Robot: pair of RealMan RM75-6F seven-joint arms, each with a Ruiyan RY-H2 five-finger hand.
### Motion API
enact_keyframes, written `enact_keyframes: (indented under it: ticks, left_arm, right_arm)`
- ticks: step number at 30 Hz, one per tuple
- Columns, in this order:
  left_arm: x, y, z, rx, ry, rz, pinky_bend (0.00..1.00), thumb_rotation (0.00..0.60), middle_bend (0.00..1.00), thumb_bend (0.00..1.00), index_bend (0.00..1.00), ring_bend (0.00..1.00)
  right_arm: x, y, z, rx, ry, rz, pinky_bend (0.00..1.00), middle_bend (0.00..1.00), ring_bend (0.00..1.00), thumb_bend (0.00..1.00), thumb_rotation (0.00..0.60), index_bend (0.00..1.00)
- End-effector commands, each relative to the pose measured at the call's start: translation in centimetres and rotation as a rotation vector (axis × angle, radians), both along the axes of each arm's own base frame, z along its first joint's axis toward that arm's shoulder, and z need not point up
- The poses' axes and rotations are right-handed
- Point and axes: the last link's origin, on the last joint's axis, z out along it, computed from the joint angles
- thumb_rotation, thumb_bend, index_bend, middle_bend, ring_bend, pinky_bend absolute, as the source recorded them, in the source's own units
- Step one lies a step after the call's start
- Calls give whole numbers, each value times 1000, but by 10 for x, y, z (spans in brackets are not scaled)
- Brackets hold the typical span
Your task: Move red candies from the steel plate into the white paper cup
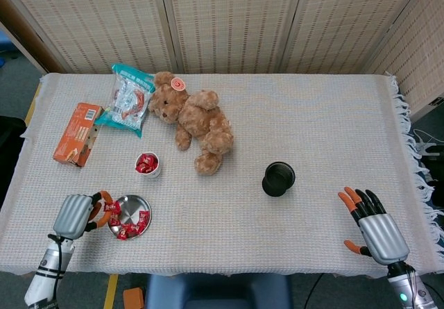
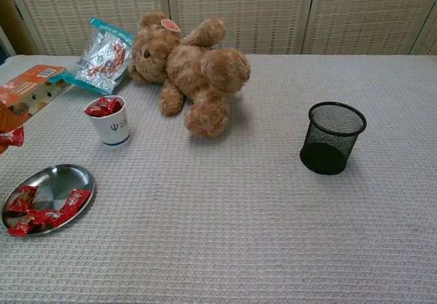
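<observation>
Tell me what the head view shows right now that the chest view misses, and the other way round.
Head view only: the whole left hand beside the plate, the right hand open at the table's near right, and the table's edges. Chest view only: the mesh wall of the black cup and the logo on the paper cup; the left hand is all but out of frame, showing only a candy held at the left edge. Both show the plate with candies, the filled paper cup, the bear, the snack bag and the orange box.
</observation>
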Motion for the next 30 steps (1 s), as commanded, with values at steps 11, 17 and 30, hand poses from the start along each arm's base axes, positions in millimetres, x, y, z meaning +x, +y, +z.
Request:
enact_keyframes:
  ticks: [11, 17, 30]
  left_arm:
    - [58, 98, -6, -40, -10, -11, 1000, 600, 965, 386, 504, 932]
    - [70, 112, -21, -53, 29, -16, 1000, 600, 965, 386, 500, 931]
    - [74, 128, -49, -89, 101, 12, 1000, 600, 965, 385, 474, 932]
  right_arm:
    - [-5, -8, 2, -21, 8, -32, 0, 0, 0, 15, 600, 0]
    - [-5, -7, 3, -25, 2, -32, 0, 0, 0, 15, 600, 0]
    - [-6, -7, 4, -26, 1, -34, 0, 0, 0, 15, 600, 0]
